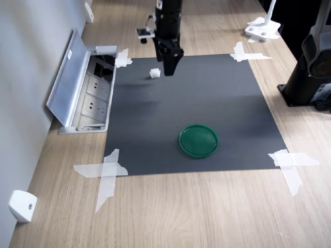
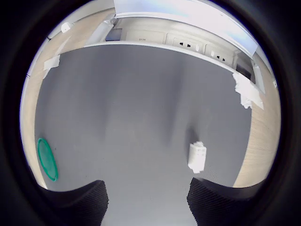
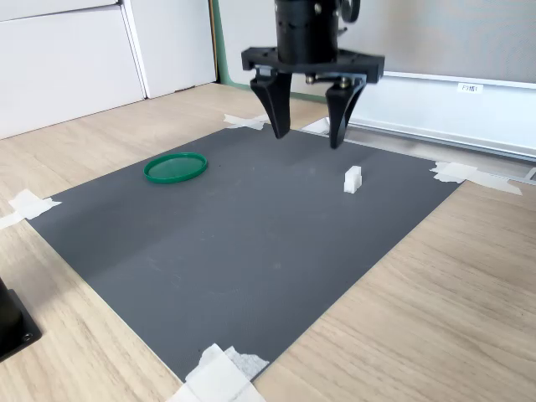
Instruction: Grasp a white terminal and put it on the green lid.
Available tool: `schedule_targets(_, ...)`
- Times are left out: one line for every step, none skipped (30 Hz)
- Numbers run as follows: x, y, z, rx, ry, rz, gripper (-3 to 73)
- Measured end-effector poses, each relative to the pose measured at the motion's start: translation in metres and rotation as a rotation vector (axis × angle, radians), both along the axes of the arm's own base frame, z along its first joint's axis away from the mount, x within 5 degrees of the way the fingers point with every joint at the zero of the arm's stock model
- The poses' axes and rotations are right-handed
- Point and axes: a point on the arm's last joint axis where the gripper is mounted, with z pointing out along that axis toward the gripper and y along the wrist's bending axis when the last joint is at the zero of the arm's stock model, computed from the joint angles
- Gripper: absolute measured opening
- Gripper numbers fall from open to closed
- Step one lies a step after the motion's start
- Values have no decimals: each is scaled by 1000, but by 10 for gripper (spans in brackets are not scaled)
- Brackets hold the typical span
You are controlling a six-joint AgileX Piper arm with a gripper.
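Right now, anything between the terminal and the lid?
Nothing. Only bare mat lies between the terminal and the lid, clearest in the first exterior view. The open gripper hangs beside the terminal, off that stretch.

I can't read any text here; a small label sits on the wall trunking in the second exterior view, its print too small.
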Motion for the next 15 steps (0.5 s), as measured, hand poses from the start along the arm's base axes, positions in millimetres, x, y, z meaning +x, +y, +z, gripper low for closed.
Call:
schedule_targets(1, 0, -3, 2, 6, -1, 726)
schedule_targets(2, 0, -6, 4, 14, -1, 726)
schedule_targets(3, 0, -9, 6, 20, -1, 726)
schedule_targets(3, -1, -10, 8, 23, -2, 726)
schedule_targets(3, -1, -11, 9, 26, -2, 726)
schedule_targets(3, 0, -12, 11, 27, -2, 726)
schedule_targets(3, 0, -12, 12, 27, -3, 726)
schedule_targets(3, 0, -12, 12, 28, -3, 726)
schedule_targets(3, 0, -12, 14, 29, -4, 726)
schedule_targets(3, 0, -12, 15, 33, -3, 726)
schedule_targets(3, 0, -12, 16, 38, -3, 726)
schedule_targets(2, 0, -12, 18, 43, -2, 726)
schedule_targets(1, 0, -11, 19, 47, -2, 726)
schedule_targets(0, 1, -9, 18, 47, -1, 726)
schedule_targets(-1, 1, -7, 16, 45, 1, 726)
